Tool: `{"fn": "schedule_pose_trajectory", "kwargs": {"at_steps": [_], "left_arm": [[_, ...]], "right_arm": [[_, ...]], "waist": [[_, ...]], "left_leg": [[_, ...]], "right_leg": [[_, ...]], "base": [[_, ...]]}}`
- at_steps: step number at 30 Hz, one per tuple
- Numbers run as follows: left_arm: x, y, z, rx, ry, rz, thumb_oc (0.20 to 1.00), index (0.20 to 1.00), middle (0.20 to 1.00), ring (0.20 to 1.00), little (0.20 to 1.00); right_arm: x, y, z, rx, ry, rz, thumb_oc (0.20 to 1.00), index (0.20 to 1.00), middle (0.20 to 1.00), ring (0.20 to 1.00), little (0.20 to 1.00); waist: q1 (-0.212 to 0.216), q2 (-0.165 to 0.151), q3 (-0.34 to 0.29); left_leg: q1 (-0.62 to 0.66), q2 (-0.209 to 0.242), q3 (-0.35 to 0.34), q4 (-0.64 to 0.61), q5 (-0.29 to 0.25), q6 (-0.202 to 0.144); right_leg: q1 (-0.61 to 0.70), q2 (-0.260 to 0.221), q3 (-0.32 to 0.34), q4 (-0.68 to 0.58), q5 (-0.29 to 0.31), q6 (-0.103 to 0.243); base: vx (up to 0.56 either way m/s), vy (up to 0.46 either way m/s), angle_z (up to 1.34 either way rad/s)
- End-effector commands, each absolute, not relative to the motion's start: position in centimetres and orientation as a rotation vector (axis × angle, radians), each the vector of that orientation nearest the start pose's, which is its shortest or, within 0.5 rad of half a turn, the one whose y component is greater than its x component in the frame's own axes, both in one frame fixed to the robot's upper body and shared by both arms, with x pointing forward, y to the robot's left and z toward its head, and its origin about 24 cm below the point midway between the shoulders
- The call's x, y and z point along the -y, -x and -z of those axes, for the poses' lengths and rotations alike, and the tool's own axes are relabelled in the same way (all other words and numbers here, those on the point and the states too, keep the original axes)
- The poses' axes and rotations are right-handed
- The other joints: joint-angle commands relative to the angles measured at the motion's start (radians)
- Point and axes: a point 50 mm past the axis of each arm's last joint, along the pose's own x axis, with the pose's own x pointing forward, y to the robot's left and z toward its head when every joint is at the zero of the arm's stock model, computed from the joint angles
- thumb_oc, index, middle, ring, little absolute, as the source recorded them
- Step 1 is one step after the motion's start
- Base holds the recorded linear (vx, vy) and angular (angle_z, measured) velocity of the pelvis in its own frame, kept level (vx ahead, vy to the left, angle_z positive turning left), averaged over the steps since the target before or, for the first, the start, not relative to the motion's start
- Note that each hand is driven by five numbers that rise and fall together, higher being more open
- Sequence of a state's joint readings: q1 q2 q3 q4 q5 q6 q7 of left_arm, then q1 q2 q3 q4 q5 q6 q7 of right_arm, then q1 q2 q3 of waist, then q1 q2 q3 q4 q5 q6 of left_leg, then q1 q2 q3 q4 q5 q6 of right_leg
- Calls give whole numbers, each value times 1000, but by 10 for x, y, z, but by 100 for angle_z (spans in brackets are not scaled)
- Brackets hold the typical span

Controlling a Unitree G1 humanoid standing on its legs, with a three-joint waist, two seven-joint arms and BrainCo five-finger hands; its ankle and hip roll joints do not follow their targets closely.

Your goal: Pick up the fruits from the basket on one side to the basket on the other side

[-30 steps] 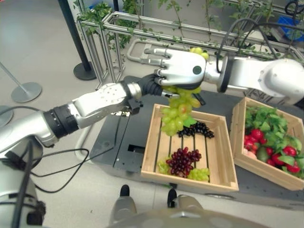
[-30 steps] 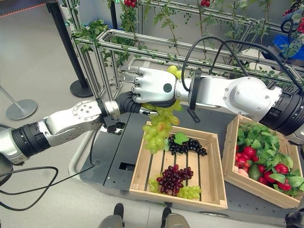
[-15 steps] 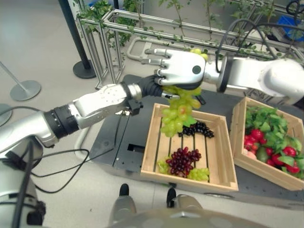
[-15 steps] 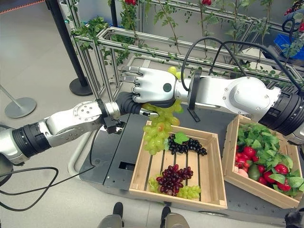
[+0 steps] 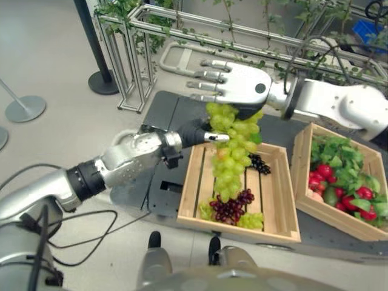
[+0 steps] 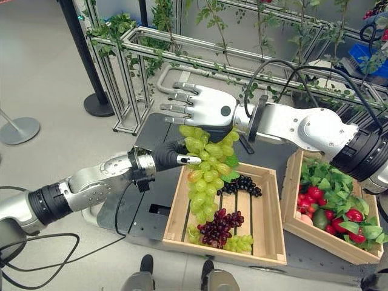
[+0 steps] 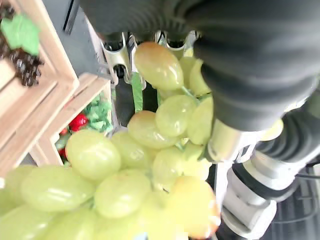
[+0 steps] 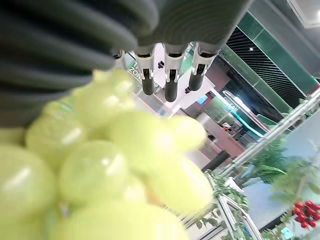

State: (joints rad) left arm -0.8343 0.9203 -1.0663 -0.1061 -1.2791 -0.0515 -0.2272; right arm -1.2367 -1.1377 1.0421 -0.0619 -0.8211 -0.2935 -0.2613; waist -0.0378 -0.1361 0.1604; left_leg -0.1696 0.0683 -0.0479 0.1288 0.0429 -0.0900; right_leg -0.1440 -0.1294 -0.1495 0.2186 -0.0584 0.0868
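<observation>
A long bunch of green grapes [image 6: 205, 176] hangs over the back left part of the left wooden crate [image 6: 174, 213]. My left hand [image 6: 167, 156] reaches in from the left at mid-bunch, and its fingers and thumb close around the grapes [image 7: 120, 190]. My right hand [image 6: 212, 112] lies flat over the top of the bunch, its fingers [image 8: 170, 75] straight and the grapes [image 8: 100, 175] against its palm. In the crate lie purple grapes [image 6: 215, 225], dark grapes [image 6: 244, 185] and a small green bunch [image 6: 239, 244]. The right wooden crate [image 6: 292, 203] holds red fruit and leaves [image 6: 330, 200].
Both crates rest on a dark low platform [image 6: 127, 206]. Behind them stands a metal frame with vines [image 6: 139, 54]. A black post with a round base [image 6: 98, 104] is at the far left, and a second round base [image 6: 17, 128] sits on the floor.
The green bunch now hangs longer and lower, reaching toward the purple grapes. My left hand has dropped nearer the crate. The right hand has barely moved above the bunch.
</observation>
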Motion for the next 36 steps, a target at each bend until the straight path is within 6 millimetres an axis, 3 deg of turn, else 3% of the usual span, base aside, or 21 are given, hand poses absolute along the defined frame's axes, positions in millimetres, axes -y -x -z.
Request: {"fn": "schedule_pose_trajectory", "kwargs": {"at_steps": [1,17,36], "left_arm": [[-77,-267,-185,50,130,1223,200,200,200,200,200],[-118,-256,-151,-89,284,1066,200,200,200,200,200],[-145,-244,-131,-104,462,929,200,200,200,200,200]], "right_arm": [[137,-301,-321,1291,2100,-64,1000,1000,1000,1000,1000],[195,-286,-316,1189,1824,264,1000,1000,1000,1000,1000],[237,-270,-296,1073,1634,448,1000,1000,1000,1000,1000]], "waist": [[23,-2,28],[21,0,42],[21,-3,49]], "left_leg": [[-15,5,-1,88,-93,18],[-20,0,-2,101,-101,27],[-28,1,-4,111,-106,33]], "right_leg": [[32,-31,18,-20,22,71],[23,-29,20,-10,17,69],[18,-29,23,1,9,66]], "base": [[0,0,0],[0,0,0],[0,0,0]]}}
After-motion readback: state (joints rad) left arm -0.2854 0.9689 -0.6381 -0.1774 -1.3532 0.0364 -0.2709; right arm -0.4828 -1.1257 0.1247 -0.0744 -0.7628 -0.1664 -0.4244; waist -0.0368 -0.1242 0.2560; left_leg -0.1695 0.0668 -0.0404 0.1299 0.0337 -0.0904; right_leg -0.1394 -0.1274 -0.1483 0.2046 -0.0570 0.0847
